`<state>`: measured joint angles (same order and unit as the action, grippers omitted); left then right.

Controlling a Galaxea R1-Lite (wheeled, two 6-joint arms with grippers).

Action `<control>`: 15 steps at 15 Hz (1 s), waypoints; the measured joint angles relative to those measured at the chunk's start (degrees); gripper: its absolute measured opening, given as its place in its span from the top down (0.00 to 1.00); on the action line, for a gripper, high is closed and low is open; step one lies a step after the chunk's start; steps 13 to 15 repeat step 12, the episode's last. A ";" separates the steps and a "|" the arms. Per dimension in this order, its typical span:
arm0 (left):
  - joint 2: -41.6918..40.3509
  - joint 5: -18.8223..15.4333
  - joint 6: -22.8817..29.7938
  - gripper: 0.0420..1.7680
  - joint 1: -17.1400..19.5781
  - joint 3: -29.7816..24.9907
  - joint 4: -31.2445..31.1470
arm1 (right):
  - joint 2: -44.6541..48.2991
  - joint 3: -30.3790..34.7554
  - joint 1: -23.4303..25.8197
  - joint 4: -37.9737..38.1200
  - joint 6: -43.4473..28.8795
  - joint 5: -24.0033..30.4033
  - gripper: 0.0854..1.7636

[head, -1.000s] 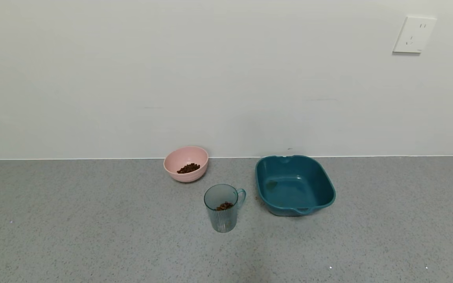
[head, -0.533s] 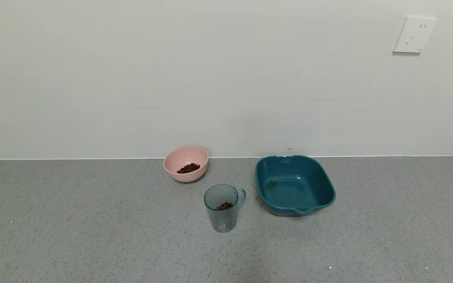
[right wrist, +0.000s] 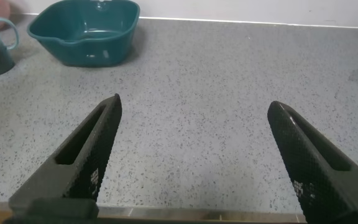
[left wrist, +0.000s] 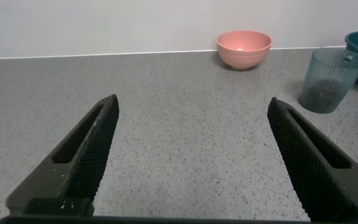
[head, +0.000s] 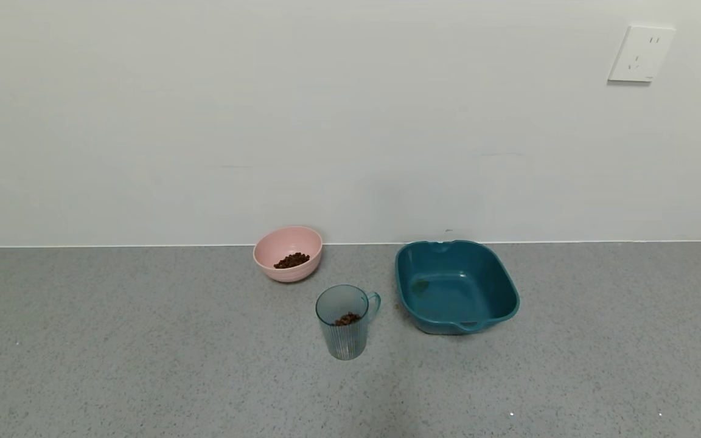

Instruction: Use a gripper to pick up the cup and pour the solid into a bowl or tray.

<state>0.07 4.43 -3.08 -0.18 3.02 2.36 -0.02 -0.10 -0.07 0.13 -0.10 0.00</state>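
Both pincers — left pincer (left wrist: 191, 155), right pincer (right wrist: 194, 155) — gape wide, empty, low over the grey speckled worktop (head: 143, 365). A careless grab could topple the ribbed translucent blue-grey plastic cup (head: 343, 322) — scattering its dark brown pellets (head: 347, 318) short of the round pale pink bowl (head: 288, 253).

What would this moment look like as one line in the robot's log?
cup: upright, holds pellets | pink bowl: some pellets | left gripper: open, moving | right gripper: open, idle

Change log, head view: you have no entries to make.
- cup (head: 342, 340), pellets (head: 347, 319) inside it, pink bowl (head: 288, 272), teal basin (head: 455, 286): no shift from the earlier pictures.
- Wrist views: you have no earlier pictures to compare them with.
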 joint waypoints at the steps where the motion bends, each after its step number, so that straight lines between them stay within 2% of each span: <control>1: -0.05 -0.88 0.55 0.03 0.00 -0.83 0.50 | 0.00 0.00 0.00 -0.02 0.00 0.00 0.03; 3: -0.05 -3.66 1.74 0.03 0.00 -1.76 0.57 | 0.00 0.00 0.00 0.00 0.00 0.00 0.03; 4: -0.05 -4.22 1.82 0.03 0.00 -2.39 -1.32 | 0.00 0.00 0.00 0.02 0.00 0.00 0.03; 5: -0.05 -4.33 1.94 0.03 0.00 -2.73 -2.94 | 0.00 0.00 0.00 0.02 0.00 0.00 0.03; 15: -0.05 -4.38 3.18 0.03 0.00 -3.02 -2.29 | 0.00 0.00 0.00 0.17 0.02 -0.02 0.03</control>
